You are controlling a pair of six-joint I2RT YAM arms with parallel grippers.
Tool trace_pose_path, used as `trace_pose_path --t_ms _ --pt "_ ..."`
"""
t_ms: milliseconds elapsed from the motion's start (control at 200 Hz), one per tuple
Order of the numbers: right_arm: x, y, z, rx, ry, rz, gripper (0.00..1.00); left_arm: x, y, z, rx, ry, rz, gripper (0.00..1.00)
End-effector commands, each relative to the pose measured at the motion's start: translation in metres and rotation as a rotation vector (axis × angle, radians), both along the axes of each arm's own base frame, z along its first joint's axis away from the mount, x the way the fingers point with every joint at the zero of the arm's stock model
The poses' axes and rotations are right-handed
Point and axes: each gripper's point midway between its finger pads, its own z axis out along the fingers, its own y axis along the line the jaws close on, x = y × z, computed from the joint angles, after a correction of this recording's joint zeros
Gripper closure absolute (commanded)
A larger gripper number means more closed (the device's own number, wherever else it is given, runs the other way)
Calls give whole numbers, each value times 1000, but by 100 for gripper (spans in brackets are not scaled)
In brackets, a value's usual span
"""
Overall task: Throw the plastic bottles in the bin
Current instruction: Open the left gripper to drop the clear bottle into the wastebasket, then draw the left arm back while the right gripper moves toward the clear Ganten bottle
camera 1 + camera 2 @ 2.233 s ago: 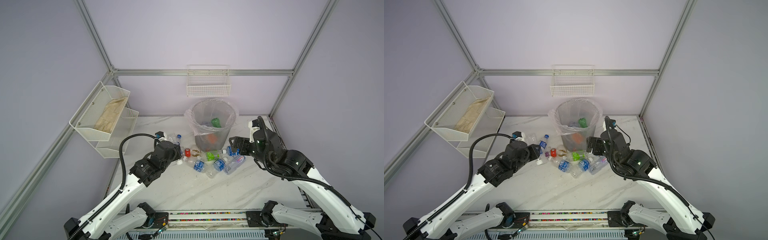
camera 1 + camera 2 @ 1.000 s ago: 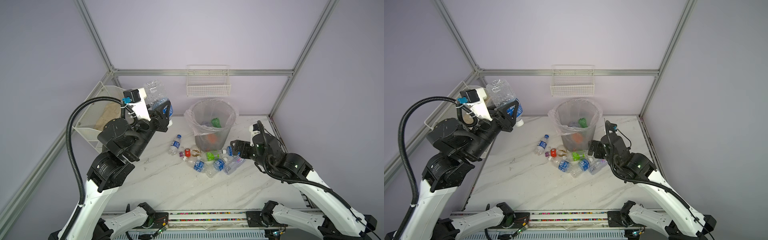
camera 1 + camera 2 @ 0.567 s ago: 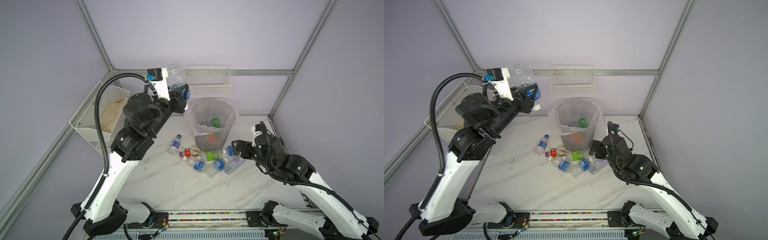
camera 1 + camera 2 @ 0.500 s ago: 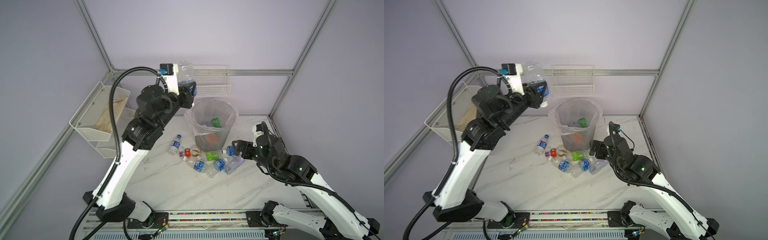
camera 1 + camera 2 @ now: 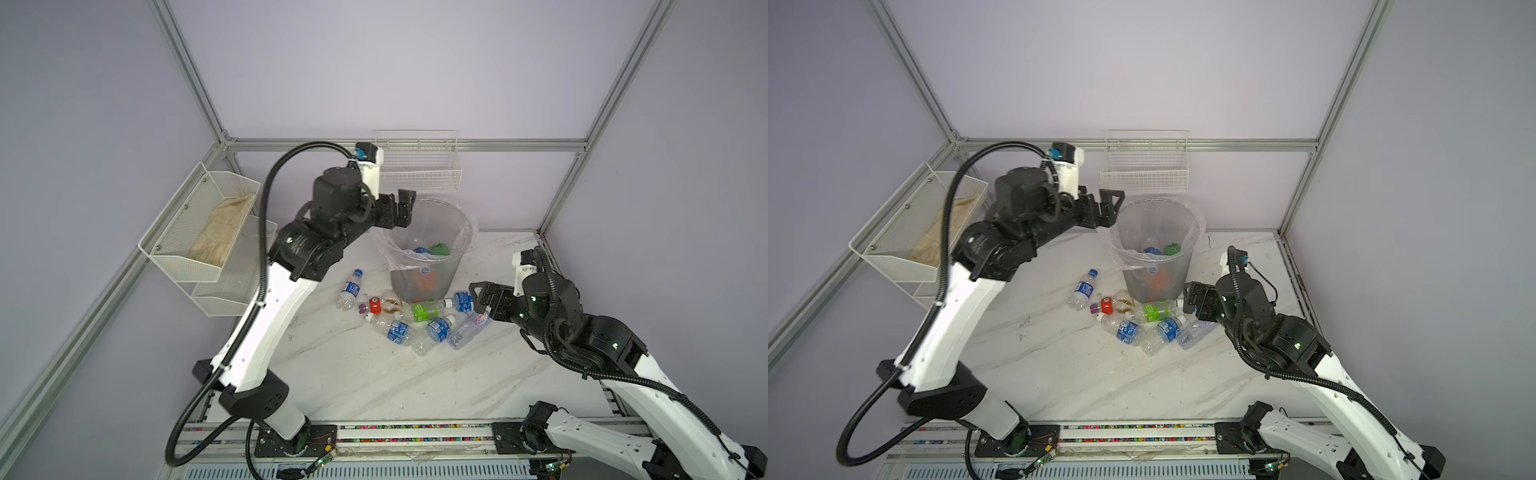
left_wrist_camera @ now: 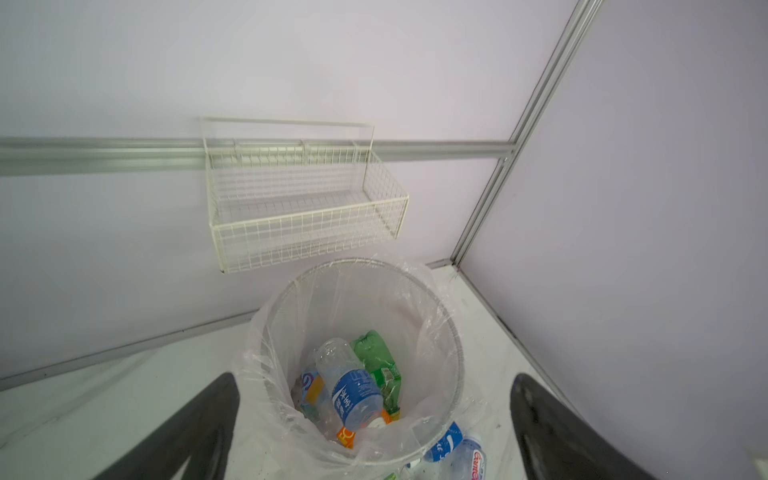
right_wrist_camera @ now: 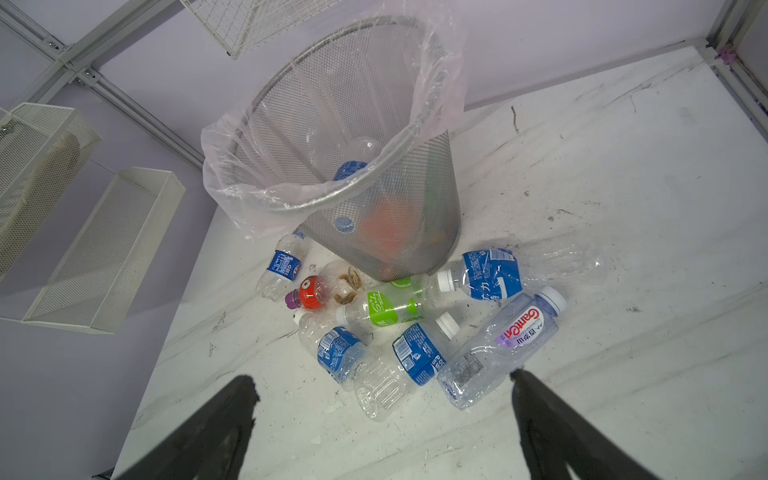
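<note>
White marble tabletop [image 5: 374, 374]: few clear plastic bottles [image 6: 353, 390] inside round grey mesh bin [image 5: 451, 272], roughly eight to go (near its base). Left gripper [image 5: 400, 210] and right gripper [image 5: 482, 299] gape empty.

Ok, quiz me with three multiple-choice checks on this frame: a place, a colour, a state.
1. Where is the left gripper?
A. Low among bottles on the table
B. Raised by the rim of the bin
C. Inside the wall basket

2. Which label does the purple-capped bottle have?
A. Red
B. Green
C. Blue

3. The right gripper is:
A. Shut on a bottle
B. Shut, empty
C. Open, empty

Answers:
1 B: both top views show it up at the rim, and its wrist view looks down into the bin.
2 A: the right wrist view shows red next to the purple cap.
3 C: its fingers stand wide apart, gripping nothing.
</note>
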Motion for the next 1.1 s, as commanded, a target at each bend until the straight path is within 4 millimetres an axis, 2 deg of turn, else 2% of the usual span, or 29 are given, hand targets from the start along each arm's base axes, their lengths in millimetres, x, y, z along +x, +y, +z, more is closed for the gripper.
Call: trace_pose_path --t_ms 0,100,275,450,590,850,1095 --pt "3 -3 -6 -6 22 -36 3 -34 28 30 -83 -97 22 0" --pt "2 -11 -5 8 18 -81 3 -47 41 23 -96 -95 34 0" --pt "-1 -21 -7 47 17 -134 3 -61 52 -3 -110 -63 42 0" --pt "3 -15 -20 39 68 -146 3 -68 61 -39 -113 3 64 0" --pt "5 -15 -23 32 81 -161 2 -72 66 -71 -114 60 80 0" --pt "10 -7 -28 -4 109 -135 3 -82 74 -97 -122 100 92 0" --pt "11 -10 -31 -1 115 -155 3 -87 77 -139 -117 183 101 0"
